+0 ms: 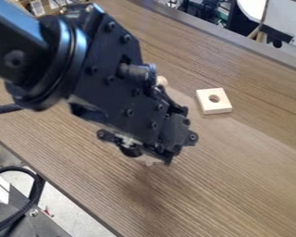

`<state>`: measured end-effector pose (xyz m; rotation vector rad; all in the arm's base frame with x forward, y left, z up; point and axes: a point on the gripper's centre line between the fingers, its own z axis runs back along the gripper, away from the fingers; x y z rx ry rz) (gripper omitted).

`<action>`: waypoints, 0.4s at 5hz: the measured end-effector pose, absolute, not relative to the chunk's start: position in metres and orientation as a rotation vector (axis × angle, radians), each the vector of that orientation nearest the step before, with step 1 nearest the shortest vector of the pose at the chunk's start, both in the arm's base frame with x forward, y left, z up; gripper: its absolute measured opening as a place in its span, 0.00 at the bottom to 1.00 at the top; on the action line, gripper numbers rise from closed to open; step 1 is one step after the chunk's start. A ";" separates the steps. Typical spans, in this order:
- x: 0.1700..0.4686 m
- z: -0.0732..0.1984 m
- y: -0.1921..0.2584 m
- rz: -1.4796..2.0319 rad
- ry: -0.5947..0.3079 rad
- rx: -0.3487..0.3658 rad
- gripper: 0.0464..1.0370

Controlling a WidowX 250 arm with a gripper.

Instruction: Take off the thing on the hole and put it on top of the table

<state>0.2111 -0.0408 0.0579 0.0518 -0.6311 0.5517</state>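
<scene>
Lying flat on the wood-grain table [255,185], the square wooden block [223,106] faces you with its round hole up, near the black gripper [174,136]; you cannot tell how its claw stands. You also see a pale rounded piece [162,81], partly hidden behind the arm [107,60].

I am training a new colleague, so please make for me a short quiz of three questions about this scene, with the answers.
1. True or false: a peg stands up in the hole of the block.
2. Which colour is the arm?
a) white
b) black
c) red
3. Fill in the missing word: the block lies flat on the ____.

Key: 1. false; 2. b; 3. table
</scene>
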 end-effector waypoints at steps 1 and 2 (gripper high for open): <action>0.212 0.066 -0.041 0.550 -0.655 0.055 0.53; 0.213 0.072 -0.041 0.549 -0.671 0.059 0.53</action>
